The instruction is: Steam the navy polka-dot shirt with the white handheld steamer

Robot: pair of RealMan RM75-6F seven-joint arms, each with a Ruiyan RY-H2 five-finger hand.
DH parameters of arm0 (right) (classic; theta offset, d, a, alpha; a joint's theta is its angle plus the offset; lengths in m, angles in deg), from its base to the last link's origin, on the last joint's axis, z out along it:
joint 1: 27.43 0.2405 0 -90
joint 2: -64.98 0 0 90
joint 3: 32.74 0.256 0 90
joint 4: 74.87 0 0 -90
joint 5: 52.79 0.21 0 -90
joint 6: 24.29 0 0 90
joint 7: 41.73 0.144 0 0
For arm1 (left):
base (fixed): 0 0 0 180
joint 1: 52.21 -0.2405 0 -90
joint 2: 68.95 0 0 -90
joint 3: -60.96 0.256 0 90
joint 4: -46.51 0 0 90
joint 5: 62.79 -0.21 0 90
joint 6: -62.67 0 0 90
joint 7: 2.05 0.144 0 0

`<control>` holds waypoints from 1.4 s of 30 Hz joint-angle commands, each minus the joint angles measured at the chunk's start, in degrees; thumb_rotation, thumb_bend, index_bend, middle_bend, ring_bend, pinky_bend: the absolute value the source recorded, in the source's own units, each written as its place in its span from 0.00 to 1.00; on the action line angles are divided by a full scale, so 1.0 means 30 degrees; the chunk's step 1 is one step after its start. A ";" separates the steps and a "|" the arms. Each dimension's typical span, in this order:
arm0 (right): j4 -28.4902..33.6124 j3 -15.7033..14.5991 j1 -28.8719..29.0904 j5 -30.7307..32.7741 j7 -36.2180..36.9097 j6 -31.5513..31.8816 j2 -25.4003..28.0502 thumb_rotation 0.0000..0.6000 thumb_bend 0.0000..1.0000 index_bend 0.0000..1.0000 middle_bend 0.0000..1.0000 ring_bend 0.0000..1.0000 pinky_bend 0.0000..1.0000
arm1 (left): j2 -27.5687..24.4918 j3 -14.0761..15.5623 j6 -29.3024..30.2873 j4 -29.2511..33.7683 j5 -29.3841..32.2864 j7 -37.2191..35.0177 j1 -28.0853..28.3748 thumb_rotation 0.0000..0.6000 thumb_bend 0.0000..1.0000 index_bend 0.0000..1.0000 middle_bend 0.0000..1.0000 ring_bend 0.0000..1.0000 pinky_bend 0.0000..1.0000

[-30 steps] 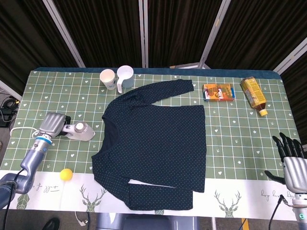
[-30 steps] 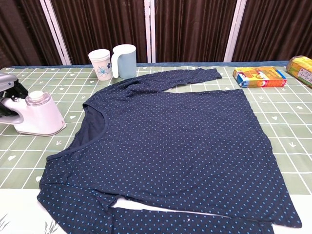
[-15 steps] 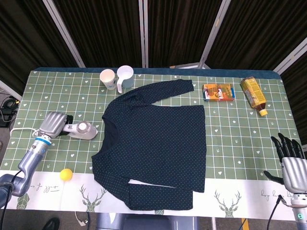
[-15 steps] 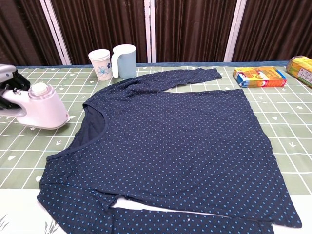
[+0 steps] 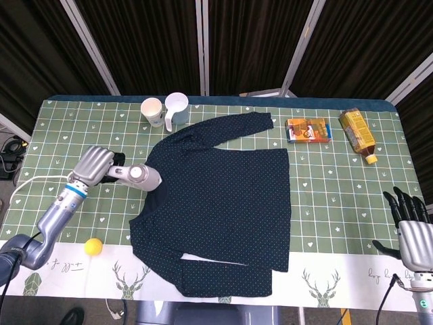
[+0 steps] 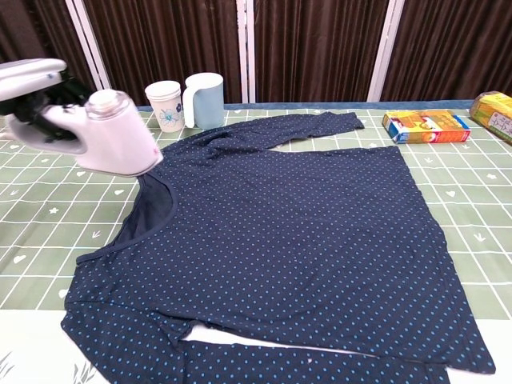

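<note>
The navy polka-dot shirt (image 5: 220, 200) (image 6: 280, 240) lies flat in the middle of the green checked table, collar to the left. My left hand (image 5: 93, 166) (image 6: 32, 76) grips the handle of the white handheld steamer (image 5: 139, 177) (image 6: 108, 144), which hangs in the air with its head over the shirt's collar edge. A white cord (image 5: 37, 181) trails from it to the left. My right hand (image 5: 409, 227) stays open off the table's near right corner, holding nothing; the chest view does not show it.
A paper cup (image 5: 152, 110) (image 6: 164, 105) and a pale blue pitcher (image 5: 175, 110) (image 6: 203, 100) stand behind the shirt's upper sleeve. An orange box (image 5: 308, 129) (image 6: 426, 126) and a yellow bottle (image 5: 356, 133) (image 6: 496, 112) lie at the back right. A yellow ball (image 5: 93, 246) sits near the front left.
My left hand has lifted the steamer off the table and carried it right, from beside the shirt to above its collar edge. The right hand has barely moved.
</note>
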 commanded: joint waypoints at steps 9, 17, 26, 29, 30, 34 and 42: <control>-0.0257 0.0256 0.0120 0.0824 0.0063 -0.0475 -0.0049 1.00 0.00 0.00 0.00 0.00 0.00 | 0.1852 -0.1190 -0.3239 0.0526 0.1247 0.2323 0.2936 1.00 0.73 1.00 0.93 0.87 1.00; -0.0504 0.0340 0.0152 0.1162 0.0350 -0.0721 -0.0047 1.00 0.00 0.00 0.00 0.00 0.00 | 0.4001 -0.0945 -0.4005 -0.1024 0.1574 0.2959 0.3736 1.00 0.73 1.00 0.93 0.87 1.00; -0.0626 0.0415 0.0123 0.1258 0.1002 -0.0798 0.0127 1.00 0.00 0.00 0.00 0.00 0.00 | 0.5408 -0.0416 -0.4135 -0.1889 0.1581 0.3129 0.3891 1.00 0.73 1.00 0.93 0.87 1.00; -0.0638 0.0411 0.0095 0.1186 0.1179 -0.0742 0.0188 1.00 0.00 0.00 0.00 0.00 0.00 | 0.5643 -0.0304 -0.4047 -0.1992 0.1563 0.3309 0.3898 1.00 0.73 1.00 0.93 0.87 1.00; -0.0643 0.0402 0.0093 0.1161 0.1209 -0.0741 0.0199 1.00 0.00 0.00 0.00 0.00 0.00 | 0.5690 -0.0268 -0.4014 -0.2000 0.1548 0.3366 0.3897 1.00 0.73 1.00 0.93 0.87 1.00; -0.0641 0.0377 0.0075 0.1073 0.1330 -0.0708 0.0245 1.00 0.00 0.00 0.00 0.00 0.00 | 0.5829 -0.0098 -0.3989 -0.1890 0.1516 0.3548 0.3868 1.00 0.73 1.00 0.93 0.87 1.00; -0.0639 0.0350 0.0043 0.0983 0.1428 -0.0646 0.0291 1.00 0.00 0.00 0.00 0.00 0.00 | 0.5960 0.0082 -0.3715 -0.1326 0.1512 0.3967 0.3777 1.00 0.73 1.00 0.93 0.87 1.00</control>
